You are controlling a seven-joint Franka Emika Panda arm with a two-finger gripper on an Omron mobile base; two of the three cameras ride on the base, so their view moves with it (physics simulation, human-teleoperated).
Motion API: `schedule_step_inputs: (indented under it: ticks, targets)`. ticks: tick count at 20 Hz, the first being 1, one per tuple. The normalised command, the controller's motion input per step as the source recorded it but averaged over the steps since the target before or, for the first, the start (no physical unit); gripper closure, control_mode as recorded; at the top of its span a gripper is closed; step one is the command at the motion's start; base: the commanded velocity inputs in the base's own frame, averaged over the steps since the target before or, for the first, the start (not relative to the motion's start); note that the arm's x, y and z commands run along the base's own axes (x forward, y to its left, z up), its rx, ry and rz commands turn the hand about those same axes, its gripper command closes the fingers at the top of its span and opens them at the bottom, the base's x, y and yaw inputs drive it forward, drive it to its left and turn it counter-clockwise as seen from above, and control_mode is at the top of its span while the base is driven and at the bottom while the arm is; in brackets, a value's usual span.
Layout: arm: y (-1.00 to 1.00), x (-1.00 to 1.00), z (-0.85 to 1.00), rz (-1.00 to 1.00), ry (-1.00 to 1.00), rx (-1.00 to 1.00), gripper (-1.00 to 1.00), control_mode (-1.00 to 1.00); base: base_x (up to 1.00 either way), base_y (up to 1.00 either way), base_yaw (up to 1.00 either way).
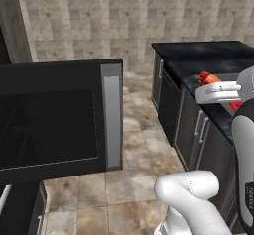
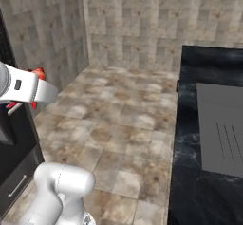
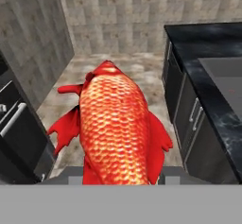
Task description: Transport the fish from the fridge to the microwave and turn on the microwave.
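tool [image 3: 118,180] gripping fish [image 3: 116,128], microwave [image 1: 59,117] door open

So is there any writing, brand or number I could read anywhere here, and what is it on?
No text here can be read.
Small dark markings on the robot arm in the left base view: too small and blurred to read.
The microwave, the fish and the counter: no writing.

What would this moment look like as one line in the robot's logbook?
pincer: shut on fish | fish: held above tiled floor | microwave: door open, at left
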Motion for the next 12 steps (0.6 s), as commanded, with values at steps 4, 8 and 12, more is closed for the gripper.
schedule_step_inputs:
  ticks: [4, 8, 12]
  targets:
    - [0.0, 0.0, 0.0, 0.0, 0.0, 0.0, 1.0, 1.0, 0.5, -0.12, -0.11]
    - [0.0, 0.0, 0.0, 0.0, 0.0, 0.0, 1.0, 1.0, 0.44, -0.11, -0.11]
    - [0.0, 0.0, 0.0, 0.0, 0.0, 0.0, 1.0, 1.0, 0.42, -0.13, -0.09]
